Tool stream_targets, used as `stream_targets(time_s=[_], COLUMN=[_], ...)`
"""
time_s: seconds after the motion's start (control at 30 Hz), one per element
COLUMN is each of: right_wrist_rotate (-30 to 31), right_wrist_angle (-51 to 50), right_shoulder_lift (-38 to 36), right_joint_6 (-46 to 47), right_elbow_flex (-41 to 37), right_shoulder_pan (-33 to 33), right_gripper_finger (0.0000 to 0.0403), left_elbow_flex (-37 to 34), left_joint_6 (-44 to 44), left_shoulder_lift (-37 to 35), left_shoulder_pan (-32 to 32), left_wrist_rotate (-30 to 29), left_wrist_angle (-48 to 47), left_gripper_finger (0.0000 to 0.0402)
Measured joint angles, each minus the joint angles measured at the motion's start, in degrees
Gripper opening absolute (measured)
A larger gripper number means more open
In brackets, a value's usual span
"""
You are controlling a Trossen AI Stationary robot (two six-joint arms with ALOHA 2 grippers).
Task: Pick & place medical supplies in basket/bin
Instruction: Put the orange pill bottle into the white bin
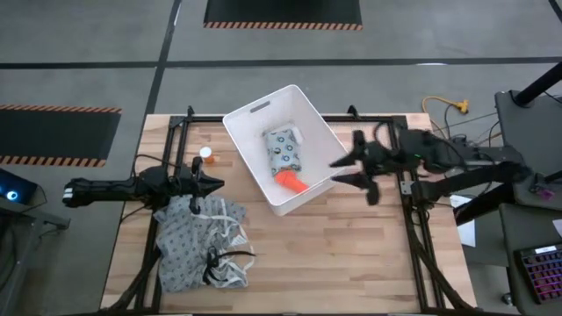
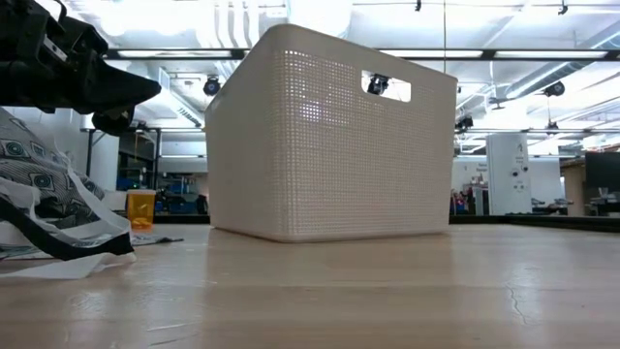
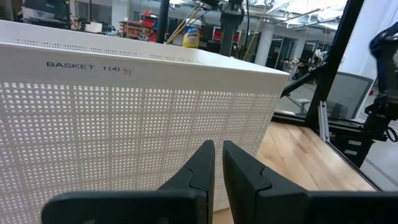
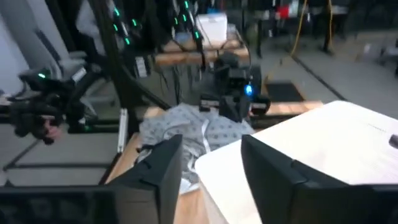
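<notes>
The white perforated basket (image 1: 263,118) stands mid-table. Inside lie the pale blue-grey dotted packet (image 1: 283,149), the orange tapered piece (image 1: 291,182) and a small white piece (image 1: 297,133). The orange white-capped bottle (image 1: 205,154) stands on the table left of the basket. My left gripper (image 1: 213,184) hovers shut on the near side of the bottle, left of the basket, touching nothing. My right gripper (image 1: 344,171) is open, just off the basket's right wall, with the rim (image 4: 323,143) before its fingers.
A crumpled grey patterned cloth with dark straps (image 1: 200,241) lies on the table's left near part, below my left arm, and shows in the low view (image 2: 48,213). Bare wood lies near and right of the basket. Black frame rails run along both table sides.
</notes>
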Motion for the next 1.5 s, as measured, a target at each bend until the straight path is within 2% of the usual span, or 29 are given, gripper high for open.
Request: stream_targets(time_s=[0.3, 0.53, 0.77, 0.97, 1.13, 1.2, 1.27, 1.37, 1.5], right_wrist_rotate=[0.4, 0.9, 0.8, 0.6, 1.1, 1.2, 1.5, 2.4, 2.6], right_wrist_angle=[21.9, 25.8, 34.9, 34.0, 32.1, 32.1, 32.2, 32.0, 31.5], right_shoulder_lift=[-23.5, -34.5, -42.6, -47.7, -48.7, -48.7, -48.7, -48.6, -48.6], right_joint_6=[-3.4, -3.9, -3.9, -2.0, -2.3, -2.3, -1.4, 0.0, 0.4], right_elbow_flex=[-28.5, -42.8, -54.3, -58.1, -58.1, -58.1, -58.1, -58.1, -58.1], right_shoulder_pan=[-0.7, -0.7, -0.7, -0.7, -0.7, -0.7, -0.7, -0.7, -0.7], right_gripper_finger=[0.0077, 0.0042, 0.0022, 0.0011, 0.0009, 0.0009, 0.0009, 0.0009, 0.0009], left_elbow_flex=[0.0, 0.0, 0.3, 0.6, 0.6, 0.9, 1.7, 4.3, 9.7], left_joint_6=[0.0, 1.0, -0.8, -11.3, -14.3, -14.2, -12.0, -4.8, 3.2], left_shoulder_lift=[0.0, 0.0, 0.0, 0.0, 0.1, 0.1, 0.1, 0.6, 4.4], left_shoulder_pan=[0.0, 0.0, 0.0, 0.0, 0.0, 0.0, 0.0, 0.0, 0.0], left_wrist_rotate=[0.0, -0.6, -2.7, -2.7, -3.0, -5.9, -9.7, -10.7, -12.1], left_wrist_angle=[0.0, 0.0, 0.1, 6.9, 23.2, 30.1, 35.5, 37.6, 37.0], left_gripper_finger=[0.0014, 0.0014, 0.0014, 0.0014, 0.0014, 0.0014, 0.0014, 0.0021, 0.007])
